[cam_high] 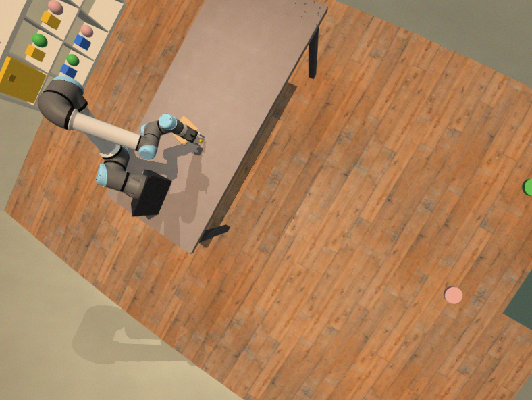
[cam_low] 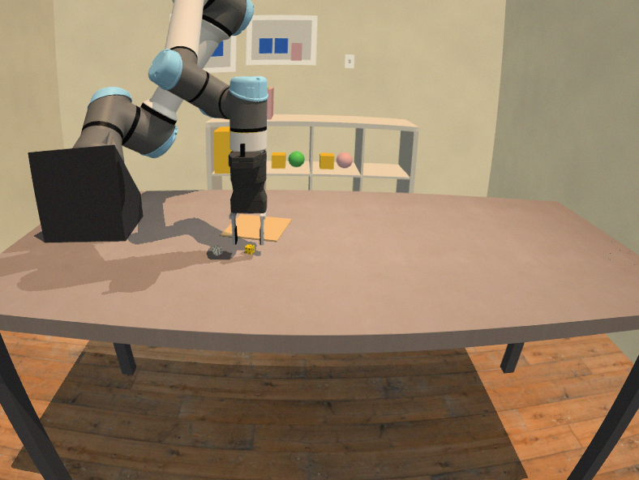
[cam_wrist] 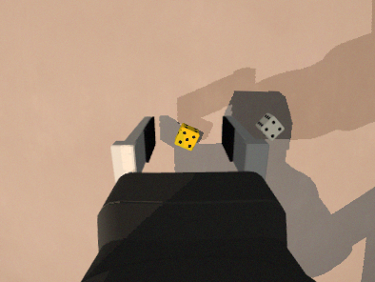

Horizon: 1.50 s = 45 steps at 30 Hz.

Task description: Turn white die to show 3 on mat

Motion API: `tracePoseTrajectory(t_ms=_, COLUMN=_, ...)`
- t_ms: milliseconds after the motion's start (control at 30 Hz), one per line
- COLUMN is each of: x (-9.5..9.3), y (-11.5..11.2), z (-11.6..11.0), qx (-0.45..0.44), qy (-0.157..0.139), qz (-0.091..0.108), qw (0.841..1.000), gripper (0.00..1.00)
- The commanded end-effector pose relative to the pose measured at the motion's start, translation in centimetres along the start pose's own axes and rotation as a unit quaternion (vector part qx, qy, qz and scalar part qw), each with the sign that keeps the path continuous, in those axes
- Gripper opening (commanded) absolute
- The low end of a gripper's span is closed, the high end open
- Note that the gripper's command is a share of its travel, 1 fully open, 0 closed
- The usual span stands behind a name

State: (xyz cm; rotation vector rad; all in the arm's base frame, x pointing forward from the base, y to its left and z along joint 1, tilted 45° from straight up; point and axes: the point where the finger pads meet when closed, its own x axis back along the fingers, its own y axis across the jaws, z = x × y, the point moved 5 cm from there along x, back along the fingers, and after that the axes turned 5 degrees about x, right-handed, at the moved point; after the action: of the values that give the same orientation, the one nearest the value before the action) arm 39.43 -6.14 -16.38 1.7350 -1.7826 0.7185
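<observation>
The white die [cam_low: 216,250] [cam_wrist: 272,127] lies on the bare table, off the mat, in the gripper's shadow. Its upper face seems to show 4 in the wrist view. The yellow die [cam_high: 200,140] [cam_low: 250,249] [cam_wrist: 187,138] lies on the table beside it, with 5 on its upper face. My gripper [cam_low: 248,243] [cam_wrist: 188,130] is open and empty, pointing down above the table. In the wrist view the yellow die shows between the fingers, untouched, and the white die shows outside the right finger. The orange mat [cam_high: 188,123] [cam_low: 265,228] lies flat behind the gripper, partly hidden by the arm in the top view.
The black base block [cam_high: 151,195] [cam_low: 77,196] of the arm stands at the left of the table [cam_high: 231,60] [cam_low: 413,279] in the exterior view. The arm's shadow falls over the white die and the table around it. A shelf [cam_low: 387,170] stands beyond the table.
</observation>
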Motion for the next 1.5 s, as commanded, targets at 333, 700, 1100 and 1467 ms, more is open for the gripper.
tracePoseTrajectory(t_ms=333, x=0.1, y=0.0, z=-3.2, qx=0.000, qy=0.000, qz=0.001, qw=1.000, gripper=1.00)
tracePoseTrajectory(t_ms=700, x=0.0, y=0.1, z=-8.0, qx=0.000, qy=0.000, qz=0.001, qw=1.000, gripper=1.00)
tracePoseTrajectory(t_ms=1100, x=0.0, y=0.2, z=-14.4, qx=0.000, qy=0.000, qz=0.001, qw=1.000, gripper=1.00)
tracePoseTrajectory(t_ms=1467, x=0.0, y=0.3, z=-20.7, qx=0.000, qy=0.000, qz=0.001, qw=1.000, gripper=1.00)
